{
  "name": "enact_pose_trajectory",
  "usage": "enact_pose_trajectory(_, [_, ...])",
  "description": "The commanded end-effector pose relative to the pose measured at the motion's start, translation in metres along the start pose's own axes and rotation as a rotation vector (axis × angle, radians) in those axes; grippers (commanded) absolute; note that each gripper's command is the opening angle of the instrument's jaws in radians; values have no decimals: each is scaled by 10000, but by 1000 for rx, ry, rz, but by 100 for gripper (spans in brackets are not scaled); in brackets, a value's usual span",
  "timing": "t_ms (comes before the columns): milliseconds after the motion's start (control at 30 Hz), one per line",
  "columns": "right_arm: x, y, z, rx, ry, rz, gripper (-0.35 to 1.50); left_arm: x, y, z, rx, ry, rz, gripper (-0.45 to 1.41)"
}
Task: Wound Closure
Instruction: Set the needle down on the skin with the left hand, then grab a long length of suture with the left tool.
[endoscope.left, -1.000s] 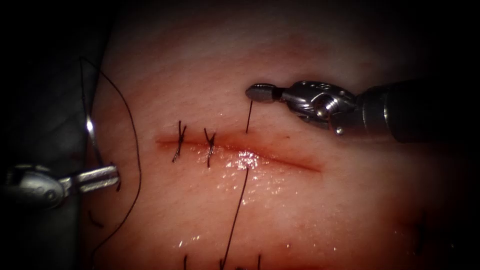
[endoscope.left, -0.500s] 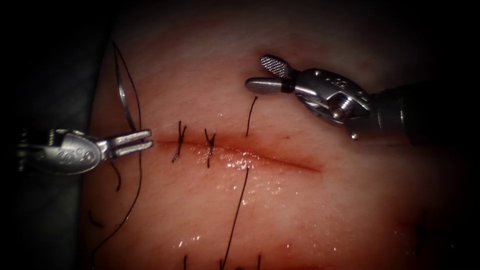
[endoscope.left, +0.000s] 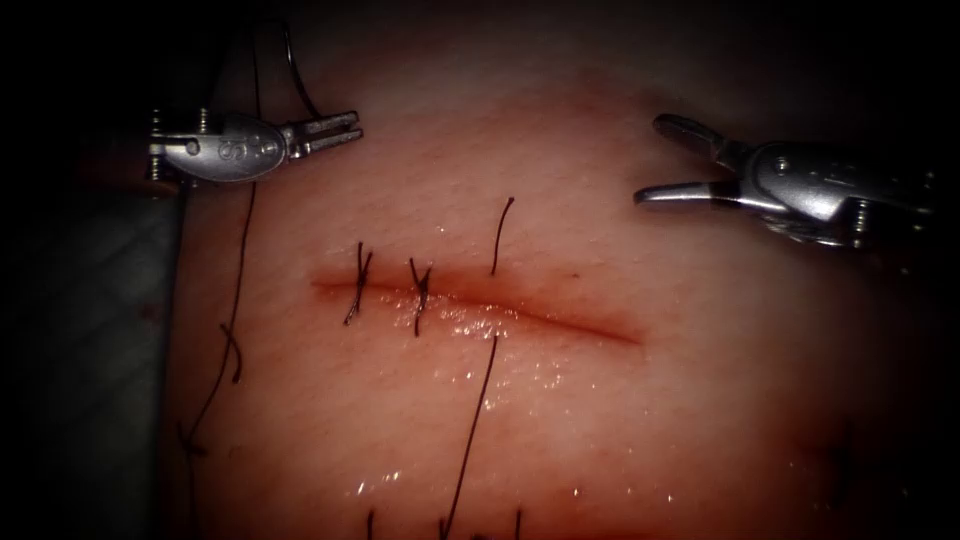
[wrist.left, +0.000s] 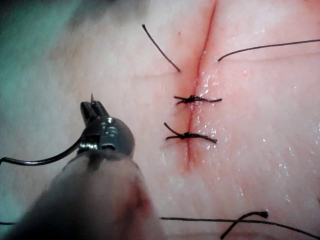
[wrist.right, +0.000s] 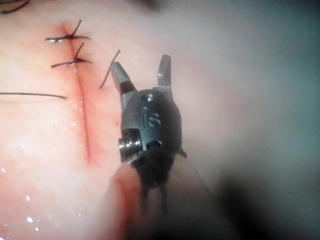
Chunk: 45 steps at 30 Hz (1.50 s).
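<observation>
We see the left tool (endoscope.left: 345, 130) hovering over the tissue (endoscope.left: 600, 420), up and to the left of the cut (endoscope.left: 480, 305), its jaws closed on the curved needle (wrist.left: 45, 160) near its pointed end, so the needle is clear of the tissue and sweeps back behind the tool with thread (endoscope.left: 235, 300) trailing beneath it. Far across from it, above the cut's right end, the right tool (endoscope.left: 665, 160) has its jaws spread wide and grips nothing. Between the two tools we find two knotted stitches (endoscope.left: 385, 285) across the cut, and beside them a third strand (endoscope.left: 497, 235) entering the cut with its short free end toward the right tool.
</observation>
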Motion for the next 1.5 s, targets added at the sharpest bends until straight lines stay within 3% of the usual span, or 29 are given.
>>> enact_pose_trajectory(33, [-8,-5,6,-6,1,-1,118,-7,0,17,-2,-5,-17,-45])
enact_pose_trajectory(100, [-12,-9,8,-11,6,-6,123,-13,2,30,-9,-16,-39,-45])
enact_pose_trajectory(133, [-16,-11,13,-15,3,-16,136,-17,4,46,-31,-33,-46,-45])
enact_pose_trajectory(200, [-20,-13,17,-16,-3,-22,146,-19,5,62,-52,-44,-58,-45])
enact_pose_trajectory(300, [-32,-20,24,13,-4,-40,146,-23,5,77,-47,-48,-110,-45])
enact_pose_trajectory(333, [-40,-25,28,34,-13,-47,146,-25,5,85,-36,-44,-192,-5])
enact_pose_trajectory(367, [-44,-28,29,40,-16,-52,146,-25,6,87,-36,-37,-233,19])
enact_pose_trajectory(400, [-44,-28,29,40,-16,-52,146,-25,6,87,-36,-37,-233,19])
enact_pose_trajectory(433, [-48,-30,30,51,-19,-58,146,-25,7,89,-38,-27,-268,42])
enact_pose_trajectory(467, [-58,-36,33,67,-35,-61,146,-22,10,88,-49,-41,-331,91])
enact_pose_trajectory(500, [-58,-36,33,67,-35,-61,146,-22,10,88,-49,-41,-331,91])
enact_pose_trajectory(633, [-65,-43,35,72,-43,-66,146,-10,11,80,-78,-63,-360,130])
enact_pose_trajectory(700, [-65,-45,35,72,-42,-67,146,-8,12,78,-91,-72,-366,138])
enact_pose_trajectory(800, [-65,-48,34,74,-40,-68,146,9,7,64,-143,-73,-380,140])
enact_pose_trajectory(867, [-65,-50,33,75,-39,-69,146,17,3,55,-137,-40,-393,140])
enact_pose_trajectory(933, [-66,-52,32,77,-37,-70,146,27,4,41,-100,4,-404,123])
enact_pose_trajectory(1033, [-69,-55,30,80,-36,-75,146,43,24,14,-92,33,-334,121])
enact_pose_trajectory(1100, [-71,-57,29,82,-37,-78,146,57,46,-6,-126,22,-247,114])
enact_pose_trajectory(1133, [-75,-61,28,84,-32,-84,146,74,82,-33,-193,48,-160,101])
enact_pose_trajectory(1267, [-81,-67,28,92,-37,-87,146,92,132,-59,-272,58,-70,96])
enact_pose_trajectory(1333, [-84,-71,29,96,-42,-92,146,109,174,-71,-330,117,96,88])
enact_pose_trajectory(1367, [-85,-72,28,100,-42,-89,146,114,194,-77,-343,152,210,72])
enact_pose_trajectory(1500, [-90,-77,26,106,-43,-91,145,111,213,-78,-383,144,282,62])
